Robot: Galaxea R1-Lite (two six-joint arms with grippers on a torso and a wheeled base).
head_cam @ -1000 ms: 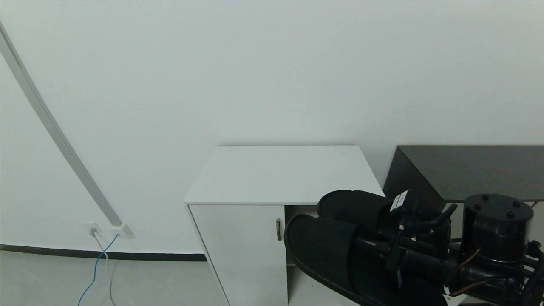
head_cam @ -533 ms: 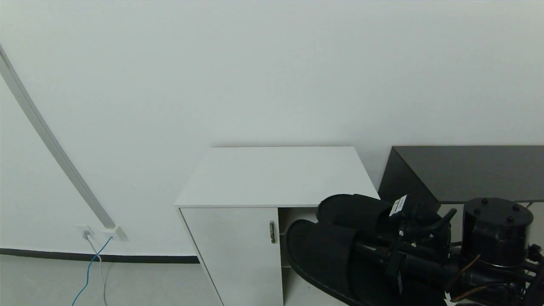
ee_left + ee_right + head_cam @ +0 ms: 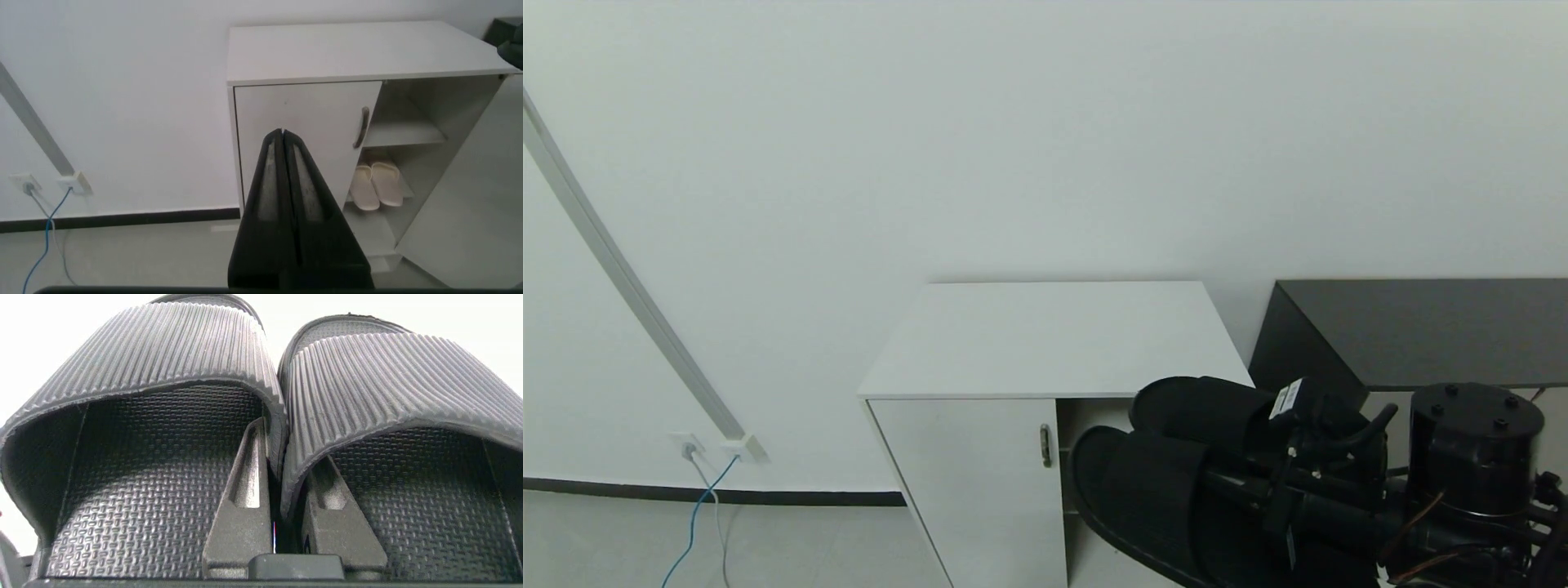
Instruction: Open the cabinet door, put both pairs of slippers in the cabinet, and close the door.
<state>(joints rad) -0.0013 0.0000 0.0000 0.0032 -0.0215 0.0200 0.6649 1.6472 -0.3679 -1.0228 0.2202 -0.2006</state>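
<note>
With the white pair (image 3: 376, 184) on a shelf inside the cabinet (image 3: 1054, 335), the right gripper (image 3: 286, 457) pinches the black slippers (image 3: 1168, 482) by their inner edges near the open side, so sliding them in seems next, while the left gripper (image 3: 283, 139) has its jaws pressed together, empty.

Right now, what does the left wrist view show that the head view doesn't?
Left wrist view: a beige pair of slippers inside the white cabinet, on its open side, and the shut left end effector. Head view: the black slippers carried on the right arm, and a dark table. Both: the cabinet, its closed door and the wall sockets.
</note>
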